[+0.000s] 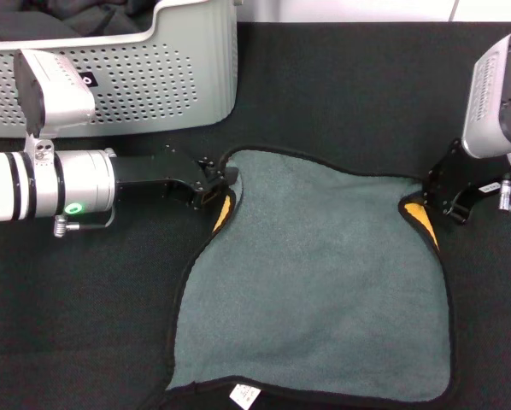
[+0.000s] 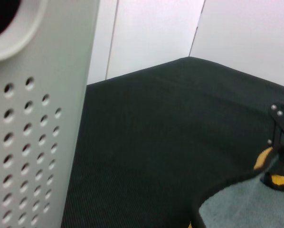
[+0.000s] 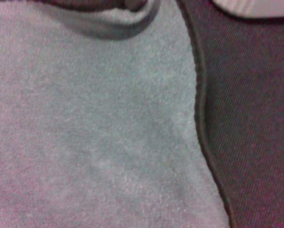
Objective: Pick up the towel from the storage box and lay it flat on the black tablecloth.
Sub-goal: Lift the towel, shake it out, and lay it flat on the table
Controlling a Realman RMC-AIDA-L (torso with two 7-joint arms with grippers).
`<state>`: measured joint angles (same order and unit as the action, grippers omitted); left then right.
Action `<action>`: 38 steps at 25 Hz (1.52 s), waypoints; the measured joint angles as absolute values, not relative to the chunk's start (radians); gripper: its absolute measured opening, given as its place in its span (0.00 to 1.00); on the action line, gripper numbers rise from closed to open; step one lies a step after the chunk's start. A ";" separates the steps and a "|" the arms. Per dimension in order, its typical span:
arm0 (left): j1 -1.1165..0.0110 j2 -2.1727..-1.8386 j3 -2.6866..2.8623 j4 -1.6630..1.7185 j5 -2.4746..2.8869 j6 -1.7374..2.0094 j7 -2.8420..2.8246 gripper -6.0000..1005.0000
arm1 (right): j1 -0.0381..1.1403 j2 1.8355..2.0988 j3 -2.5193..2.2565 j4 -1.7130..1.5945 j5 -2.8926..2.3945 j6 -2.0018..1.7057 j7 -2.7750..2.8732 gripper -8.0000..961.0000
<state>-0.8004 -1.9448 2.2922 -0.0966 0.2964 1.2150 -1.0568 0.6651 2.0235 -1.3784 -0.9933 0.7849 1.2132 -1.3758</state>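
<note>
The towel lies spread on the black tablecloth, grey-green side up, with black edging and a white tag at its near edge. My left gripper is shut on the towel's far left corner, where the yellow underside curls up. My right gripper is shut on the far right corner, which also shows yellow. The right wrist view shows the towel flat on the tablecloth. The left wrist view shows the towel and the right gripper farther off.
The light grey storage box stands at the far left behind my left arm, with a dark cloth inside. Its holed wall fills one side of the left wrist view. A white wall rises behind the table.
</note>
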 joint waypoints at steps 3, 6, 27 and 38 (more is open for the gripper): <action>-0.805 -1.944 2.290 -0.097 0.295 1.215 -1.068 0.04 | 0.674 2.023 -1.407 -1.002 0.770 1.223 -1.348 0.10; -0.806 -1.945 2.290 -0.097 0.294 1.215 -1.073 0.04 | 0.684 2.024 -1.419 -1.005 0.754 1.226 -1.334 0.10; -0.801 -1.958 2.296 -0.097 0.295 1.213 -1.077 0.04 | 0.673 2.018 -1.419 -1.098 0.662 1.324 -1.322 0.10; -0.803 -1.957 2.289 -0.097 0.247 1.206 -1.073 0.04 | 0.679 2.021 -1.419 -1.100 0.626 1.244 -1.307 0.11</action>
